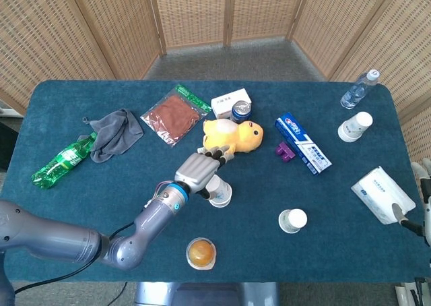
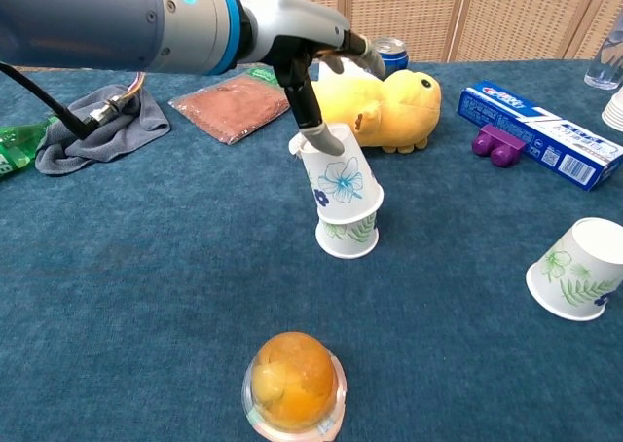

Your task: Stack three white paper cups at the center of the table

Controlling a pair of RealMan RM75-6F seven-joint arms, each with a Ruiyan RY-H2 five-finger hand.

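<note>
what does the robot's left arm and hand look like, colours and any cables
The left arm is smooth silver-grey metal with rounded joints and a blue ring with a small round badge at the wrist. The left hand has a light grey shell and dark fingers. A black cable and thin coloured wires run along the forearm.

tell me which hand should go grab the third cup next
Probably the left hand: it is over the table, fingers spread, just above the two stacked cups. The loose cup lies to the stack's right. Only a sliver of the right arm shows, at the table's far right edge.
</note>
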